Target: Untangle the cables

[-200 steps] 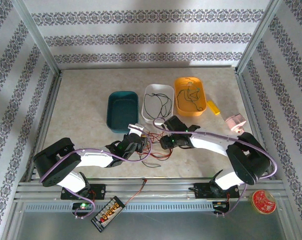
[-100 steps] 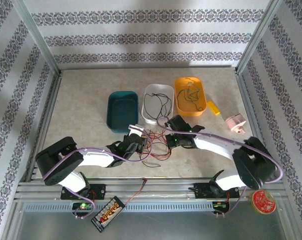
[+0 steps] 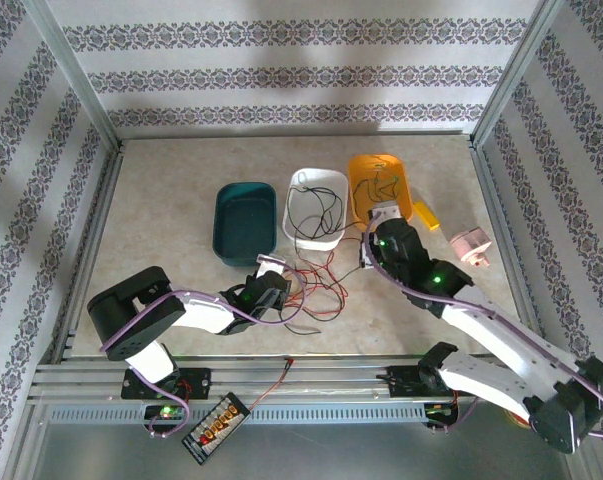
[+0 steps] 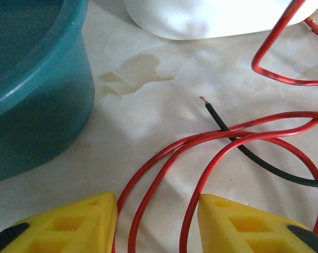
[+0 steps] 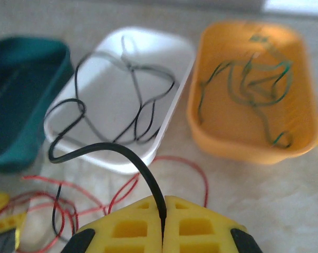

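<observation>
A black cable (image 5: 151, 182) is pinched at bottom centre between the pressed-together jaws of the right gripper (image 5: 163, 213). At lower centre of the left wrist view, loose red cables (image 4: 201, 139) are threaded between the spread jaws of the left gripper (image 4: 157, 221). A green cable (image 5: 230, 79) is coiled in the orange tray (image 5: 243, 150).

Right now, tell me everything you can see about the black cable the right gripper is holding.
The black cable is thin, glossy and flexible, apparently plastic-coated. The right gripper is shut on it, pinching it between its yellow jaws. From there it arches up and left in front of the white tray's near wall, then bends sharply. Beyond that bend I cannot tell its course.
</observation>
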Tool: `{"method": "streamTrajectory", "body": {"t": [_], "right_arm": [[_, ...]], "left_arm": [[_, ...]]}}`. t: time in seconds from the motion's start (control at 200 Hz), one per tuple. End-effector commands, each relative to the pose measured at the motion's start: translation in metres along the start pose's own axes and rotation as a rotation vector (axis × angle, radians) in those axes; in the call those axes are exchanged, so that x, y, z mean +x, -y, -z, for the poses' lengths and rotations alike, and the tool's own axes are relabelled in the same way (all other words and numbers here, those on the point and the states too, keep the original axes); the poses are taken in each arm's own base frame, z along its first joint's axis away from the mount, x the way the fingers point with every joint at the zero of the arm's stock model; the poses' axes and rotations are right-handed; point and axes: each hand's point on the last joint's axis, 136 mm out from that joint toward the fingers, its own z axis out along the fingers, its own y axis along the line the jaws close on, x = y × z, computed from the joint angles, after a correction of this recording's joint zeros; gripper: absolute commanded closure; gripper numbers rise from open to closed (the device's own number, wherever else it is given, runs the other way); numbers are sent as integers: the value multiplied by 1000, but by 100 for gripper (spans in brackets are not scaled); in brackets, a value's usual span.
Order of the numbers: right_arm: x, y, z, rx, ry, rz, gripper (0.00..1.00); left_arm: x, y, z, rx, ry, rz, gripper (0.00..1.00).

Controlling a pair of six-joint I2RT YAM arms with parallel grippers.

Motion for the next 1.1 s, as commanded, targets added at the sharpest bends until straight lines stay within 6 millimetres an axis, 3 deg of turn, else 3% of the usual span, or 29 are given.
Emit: {"method": "streamTrajectory", "body": {"t": [0.0, 0.235, 0.42, 0.535, 0.785, 0.94, 1.094], "right_arm": [[-59, 25, 30, 115, 209, -39, 100], [-143, 32, 77, 95, 455, -111, 100], [-184, 41, 83, 87, 565, -170, 100], [-193, 49, 67, 95, 563, -208, 100], [-170, 54, -32, 83, 402, -326, 100], [-122, 53, -92, 103, 242, -433, 100], [-66, 52, -128, 158, 99, -504, 100]], "left_arm": [[10, -4, -1, -27, -18, 0, 55], [11, -6, -1, -30, -16, -1, 55], [12, -5, -1, -26, -18, -5, 55], [10, -5, 0, -23, -12, 0, 55], [5, -2, 2, -11, -6, 0, 55], [4, -3, 4, -12, 0, 7, 55], [3, -3, 5, -8, 1, 7, 55]]}}
